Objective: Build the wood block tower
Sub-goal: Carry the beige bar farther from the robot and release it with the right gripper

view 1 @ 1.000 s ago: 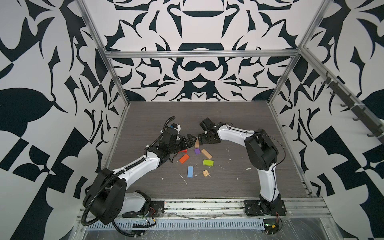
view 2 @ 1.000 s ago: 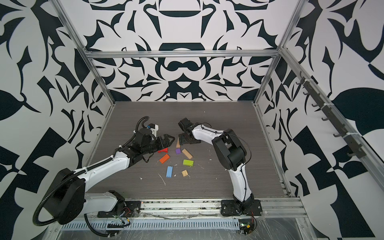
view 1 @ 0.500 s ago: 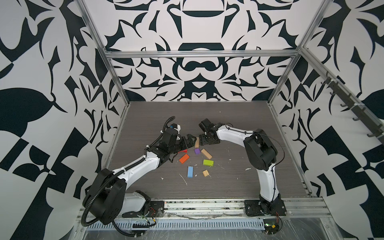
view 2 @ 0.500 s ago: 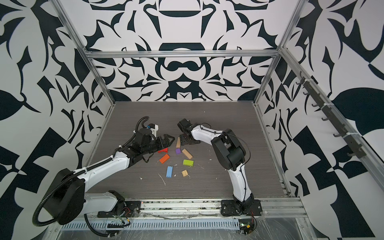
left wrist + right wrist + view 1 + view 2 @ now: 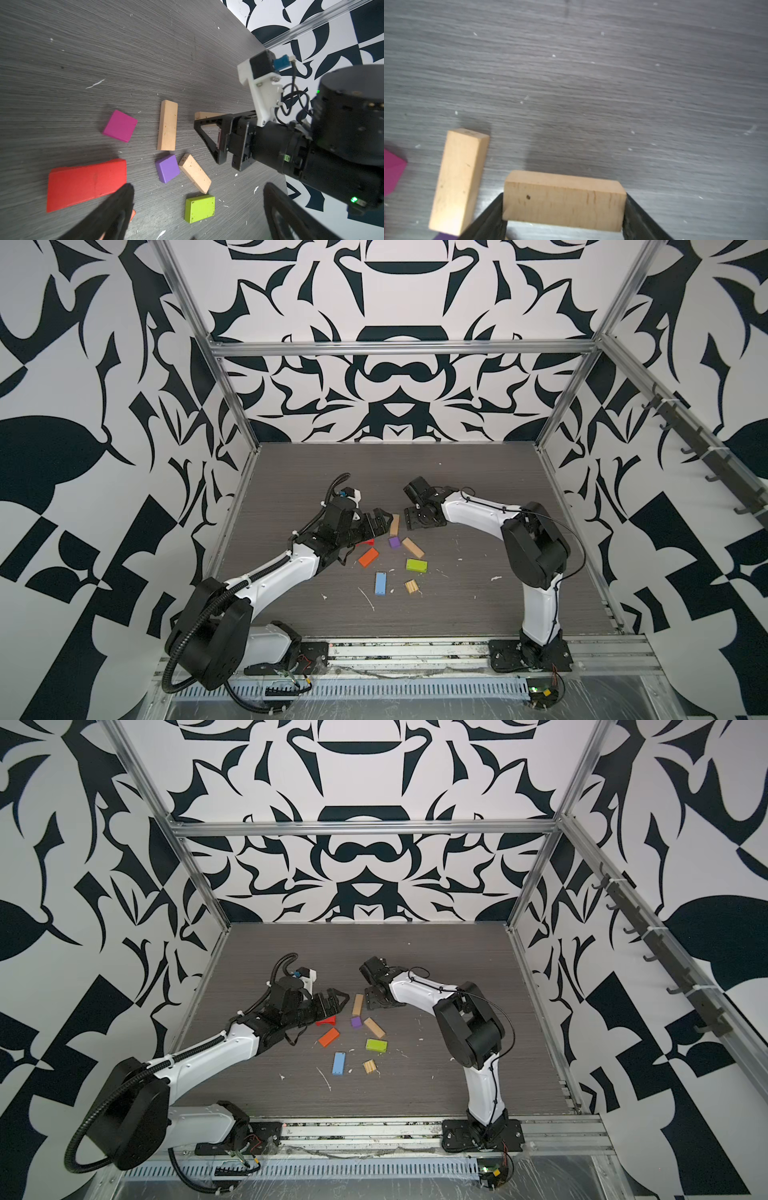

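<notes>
Our right gripper (image 5: 564, 209) clamps a tan plank (image 5: 562, 197) by its 2 ends, likely for the tower's base; our left gripper (image 5: 198, 187) hangs wide open near the red block (image 5: 85, 182).

wood blocks (image 5: 416, 565) scattered on grey table (image 5: 457, 614)

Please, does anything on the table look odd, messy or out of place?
Yes: white scraps litter the table among the wood blocks, which lie scattered, none stacked; the right gripper holds one tan plank.
</notes>
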Robot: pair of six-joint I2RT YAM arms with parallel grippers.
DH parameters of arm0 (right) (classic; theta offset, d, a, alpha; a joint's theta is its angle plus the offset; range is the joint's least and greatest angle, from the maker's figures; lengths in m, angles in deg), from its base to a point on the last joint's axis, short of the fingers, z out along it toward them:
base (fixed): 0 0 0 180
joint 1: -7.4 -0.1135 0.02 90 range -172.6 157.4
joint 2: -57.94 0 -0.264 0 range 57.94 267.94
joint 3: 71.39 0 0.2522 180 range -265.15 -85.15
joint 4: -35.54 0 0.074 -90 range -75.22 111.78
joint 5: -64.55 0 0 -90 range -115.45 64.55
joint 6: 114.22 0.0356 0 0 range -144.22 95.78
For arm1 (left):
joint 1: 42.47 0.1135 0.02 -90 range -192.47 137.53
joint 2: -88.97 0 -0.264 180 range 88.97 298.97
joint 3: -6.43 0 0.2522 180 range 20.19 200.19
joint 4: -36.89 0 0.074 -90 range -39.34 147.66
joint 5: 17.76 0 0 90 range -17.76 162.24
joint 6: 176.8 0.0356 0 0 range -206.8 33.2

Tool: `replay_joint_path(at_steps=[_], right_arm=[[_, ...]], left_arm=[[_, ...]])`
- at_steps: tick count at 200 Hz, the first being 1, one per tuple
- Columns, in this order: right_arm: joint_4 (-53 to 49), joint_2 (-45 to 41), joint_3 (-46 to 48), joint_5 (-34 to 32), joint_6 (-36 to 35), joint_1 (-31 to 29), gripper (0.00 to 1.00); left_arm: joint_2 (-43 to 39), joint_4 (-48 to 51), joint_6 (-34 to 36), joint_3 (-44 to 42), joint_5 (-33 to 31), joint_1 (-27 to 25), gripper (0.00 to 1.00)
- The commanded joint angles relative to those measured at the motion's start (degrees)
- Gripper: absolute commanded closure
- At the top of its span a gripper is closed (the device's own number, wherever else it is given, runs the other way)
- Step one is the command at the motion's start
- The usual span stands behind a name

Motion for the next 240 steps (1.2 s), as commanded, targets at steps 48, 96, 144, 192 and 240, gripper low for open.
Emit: replay_joint_path(at_steps=[48,96,144,192,240], right_arm=[[3.2,-6.1,7.7,-0.5,-2.2,3.6,0.22],[6.3,-9.0,13.6,2.6,-3.2,6.4,0.22],[6.4,-8.7,14.6,2.9,-4.2,7.4,0.21],[6.4,-7.8,14.0,3.6,-4.5,7.7,0.2],[5.9,-7.2,13.6,3.8,-4.6,7.8,0.18]], left_arm=[[1.7,-1.4,-0.6,0.2,0.9,-0.3,0.0],[1.9,-1.7,-0.7,0.1,0.6,-0.3,0.0],[3.6,-2.0,-0.8,1.1,1.0,-0.4,0.0],[3.7,-2.0,-0.8,1.1,0.9,-0.5,0.0],[3.8,-2.0,-0.8,1.0,0.8,-0.5,0.0]])
